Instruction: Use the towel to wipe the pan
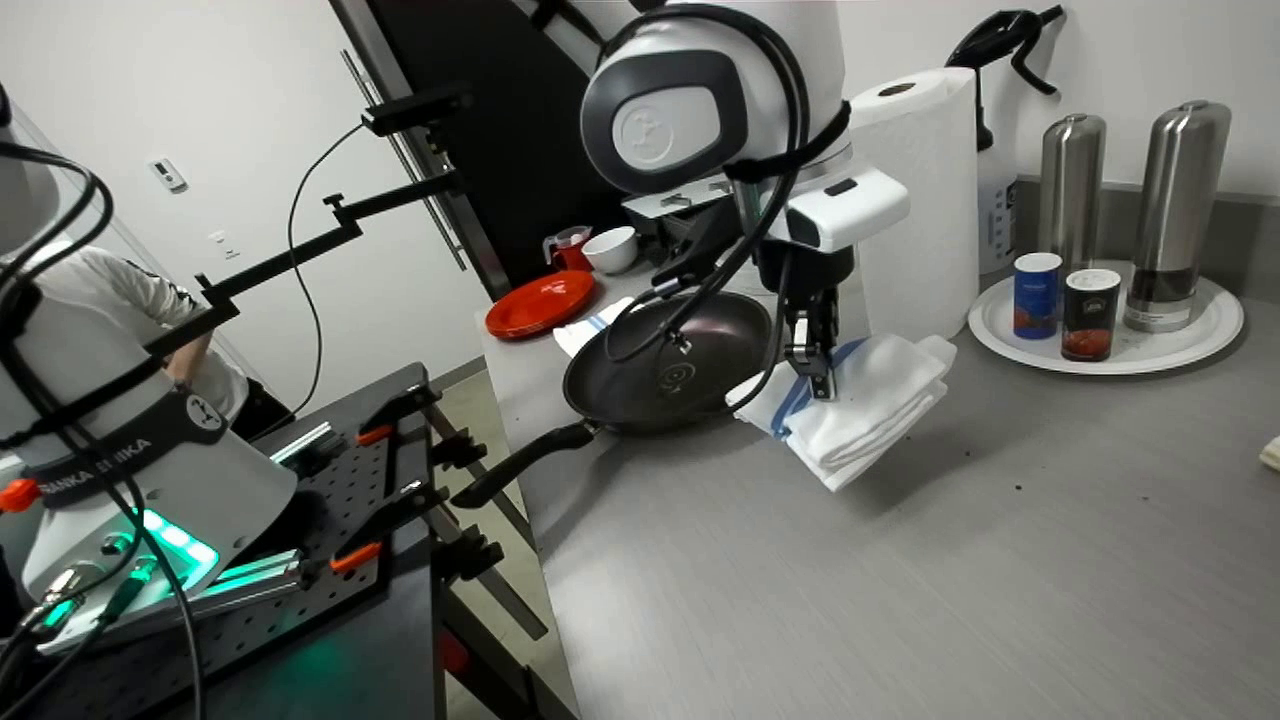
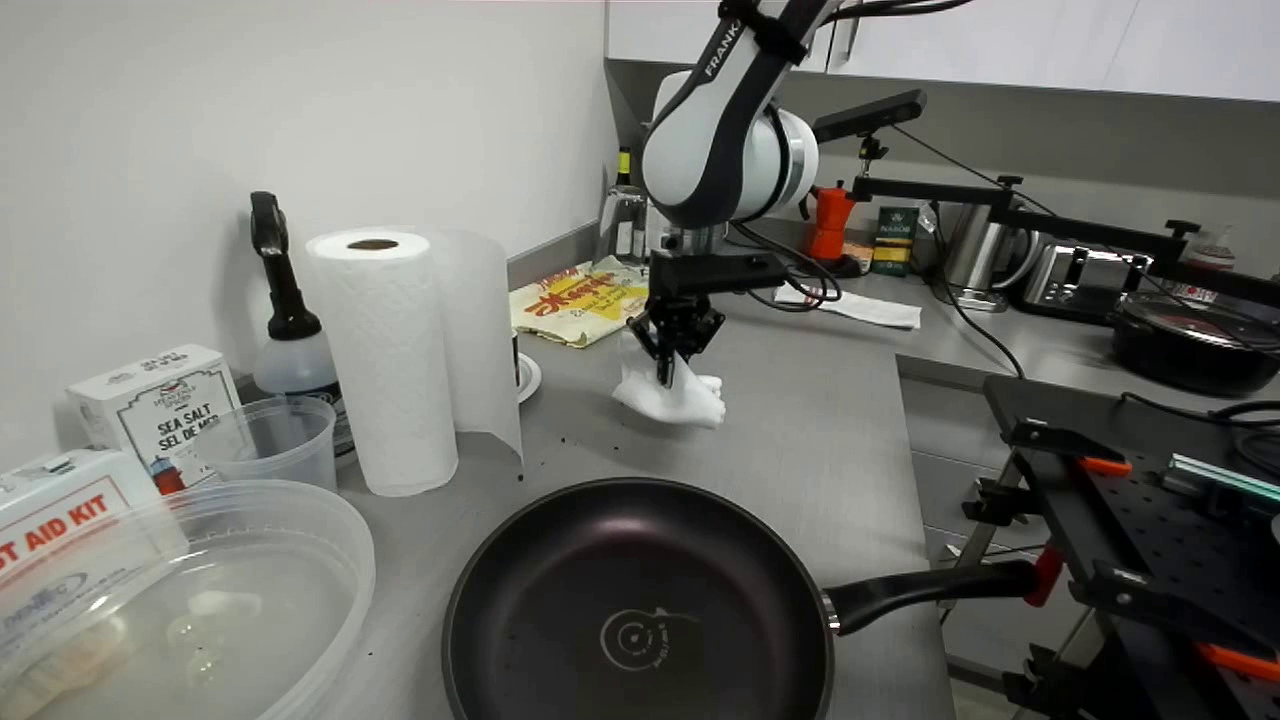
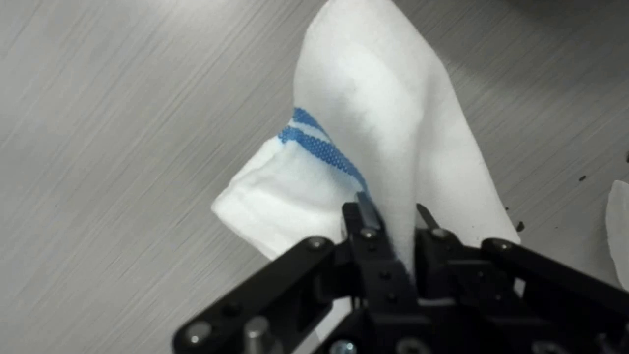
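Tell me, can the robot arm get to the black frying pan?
Probably yes: the gripper, gripping the blue-striped towel, hangs near the uncovered frying pan, and the paper towel roll stands to one side, not between them.

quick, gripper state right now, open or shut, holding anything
Black two-fingered gripper: closed, holding the folded white cloth towel with blue stripes.

Towel: matt woven cloth. Pan: smooth, low-gloss interior; handle looks like smooth plastic. Worktop: shows a fine, metal-like brushed grain. Paper roll: matt, lightly textured. Large tub: clear, glossy plastic. Tall cylinders: satin-finish metal.
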### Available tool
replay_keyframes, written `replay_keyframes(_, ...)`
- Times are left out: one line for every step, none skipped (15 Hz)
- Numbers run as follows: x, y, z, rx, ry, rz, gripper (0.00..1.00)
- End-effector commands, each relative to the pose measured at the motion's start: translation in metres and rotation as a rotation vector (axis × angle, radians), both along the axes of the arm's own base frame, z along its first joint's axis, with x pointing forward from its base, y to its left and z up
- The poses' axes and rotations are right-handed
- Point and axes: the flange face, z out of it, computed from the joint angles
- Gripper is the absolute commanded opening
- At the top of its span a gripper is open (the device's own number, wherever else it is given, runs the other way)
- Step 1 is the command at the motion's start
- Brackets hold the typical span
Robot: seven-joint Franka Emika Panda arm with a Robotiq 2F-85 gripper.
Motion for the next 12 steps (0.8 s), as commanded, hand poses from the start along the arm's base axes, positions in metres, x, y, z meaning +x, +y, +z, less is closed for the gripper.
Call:
replay_keyframes(0.000,-0.011,-0.017,-0.020,0.006,-0.048,0.03)
replay_keyframes(-0.002,-0.014,-0.023,-0.022,0.014,-0.057,0.03)
replay_keyframes(-0.004,-0.016,-0.028,-0.022,0.022,-0.065,0.03)
replay_keyframes(-0.006,-0.017,-0.033,-0.022,0.031,-0.075,0.03)
replay_keyframes(-0.008,-0.019,-0.038,-0.022,0.040,-0.083,0.03)
replay_keyframes(-0.010,-0.020,-0.042,-0.022,0.047,-0.088,0.03)
replay_keyframes(-0.011,-0.020,-0.046,-0.022,0.053,-0.092,0.03)
replay_keyframes(-0.012,-0.021,-0.049,-0.024,0.057,-0.097,0.03)
replay_keyframes(-0.013,-0.021,-0.051,-0.025,0.060,-0.102,0.03)
replay_keyframes(-0.014,-0.022,-0.053,-0.024,0.063,-0.106,0.03)
replay_keyframes(-0.015,-0.022,-0.054,-0.024,0.066,-0.109,0.03)
replay_keyframes(-0.015,-0.022,-0.056,-0.023,0.068,-0.113,0.03)
